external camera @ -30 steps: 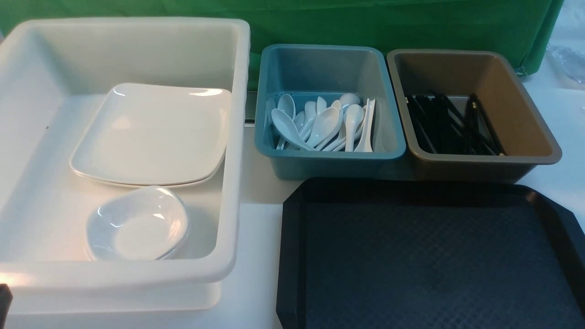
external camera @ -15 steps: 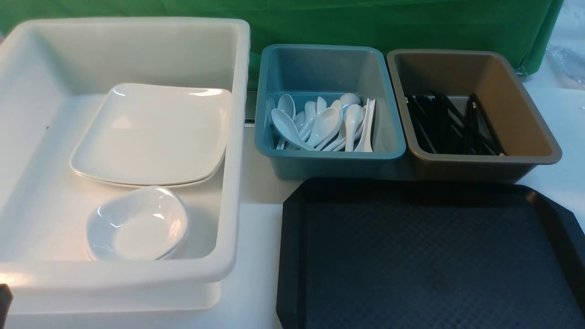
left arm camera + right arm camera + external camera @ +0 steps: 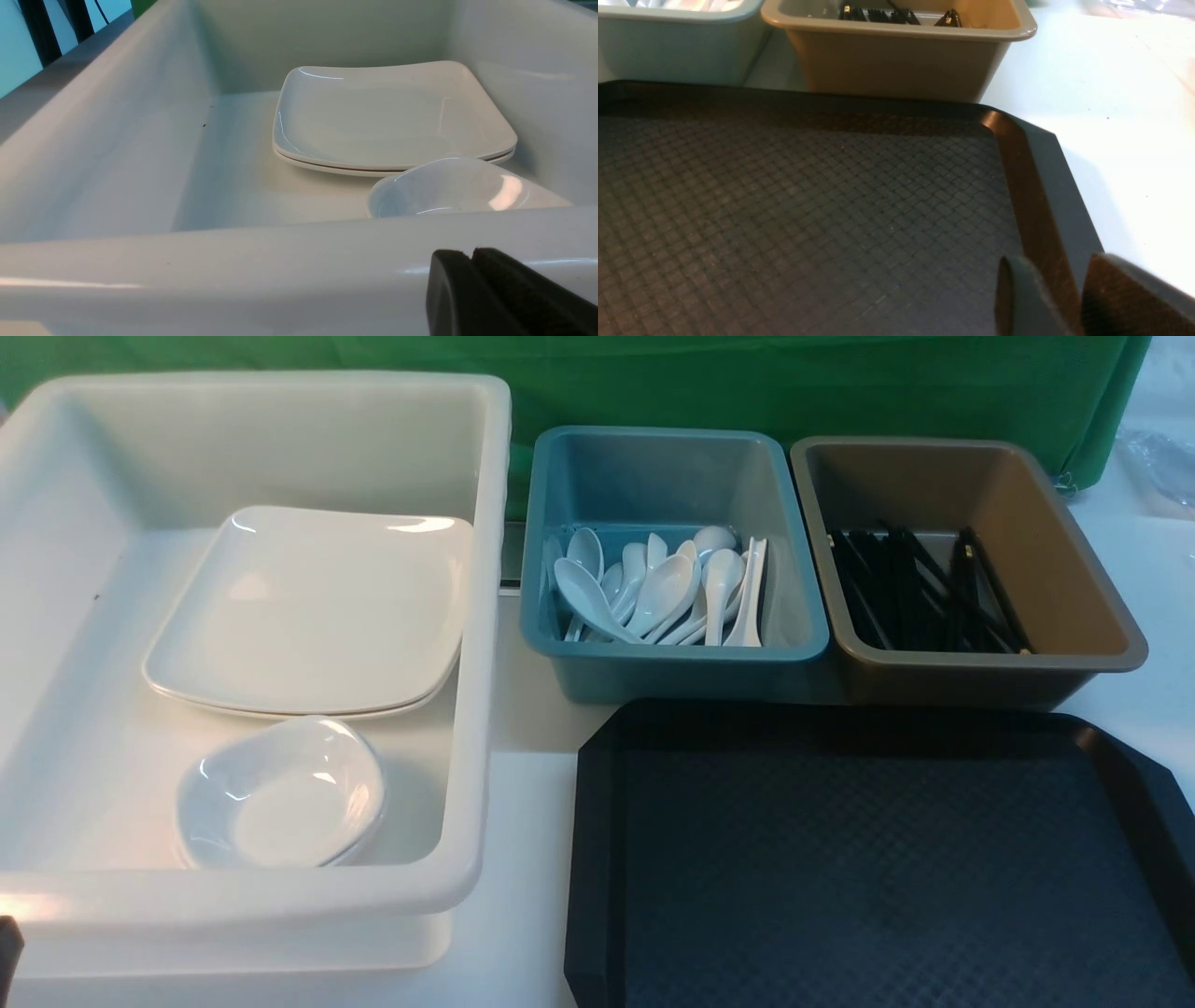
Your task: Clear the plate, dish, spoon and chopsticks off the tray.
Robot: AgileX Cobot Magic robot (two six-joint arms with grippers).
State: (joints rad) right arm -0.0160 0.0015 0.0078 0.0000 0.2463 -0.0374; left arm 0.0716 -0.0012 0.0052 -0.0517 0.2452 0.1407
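No change across the last second — tray (image 3: 878,868) lower right sits bare; plate (image 3: 308,607) in the white tub (image 3: 485,616), spoons (image 3: 663,588) and chopsticks (image 3: 924,588) binned. Looks done. Left fingers (image 3: 472,275) pressed together, right fingers (image 3: 1017,298) spread, empty.

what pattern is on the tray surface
The tray is black with a raised diamond-grid texture; it shows best in the right wrist view.

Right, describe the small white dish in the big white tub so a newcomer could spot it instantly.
Start at the big white tub left of the black tray. Inside it lies a stack of wide squarish plates. Nearer the robot than those sits the small dish: rounded, deeper and bowl-like, far smaller than the flat plates.
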